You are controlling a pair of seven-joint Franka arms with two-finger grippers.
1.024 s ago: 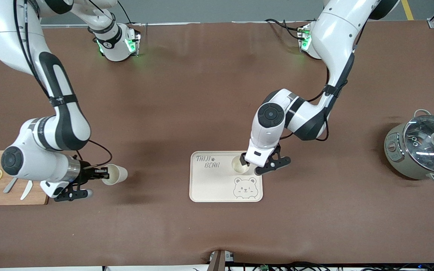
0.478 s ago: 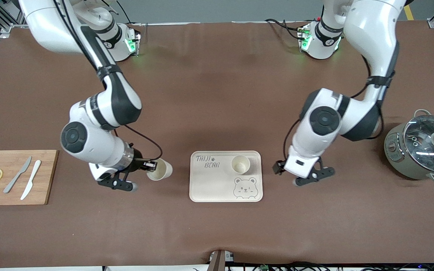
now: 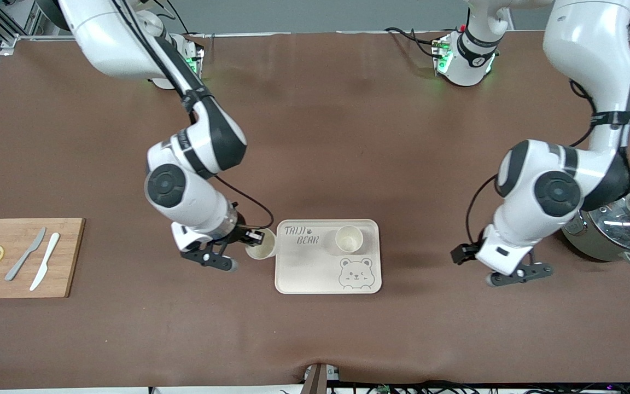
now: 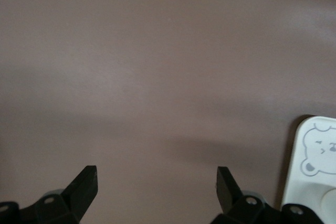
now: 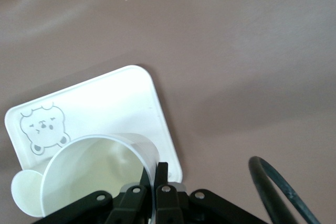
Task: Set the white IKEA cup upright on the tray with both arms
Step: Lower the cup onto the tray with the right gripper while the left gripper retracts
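Observation:
The cream tray (image 3: 304, 276) with "TAIJI BEAR" lettering lies mid-table. One white cup (image 3: 349, 238) stands upright on it. My right gripper (image 3: 254, 238) is shut on the rim of a second white cup (image 3: 261, 250), holding it just beside the tray's edge at the right arm's end. The right wrist view shows this cup (image 5: 94, 171) pinched at the gripper (image 5: 159, 174), above the tray (image 5: 105, 103). My left gripper (image 3: 461, 255) is open and empty over bare table between tray and pot. In the left wrist view it (image 4: 156, 178) shows open, with the tray's corner (image 4: 315, 156) at the side.
A wooden cutting board (image 3: 69, 257) with two knives and lemon slices lies at the right arm's end. A grey pot with a glass lid (image 3: 616, 224) stands at the left arm's end, close to the left arm's elbow.
The right arm carried its cup from beside the cutting board to the tray's edge. The left gripper let go of the cup on the tray and drew away toward the pot.

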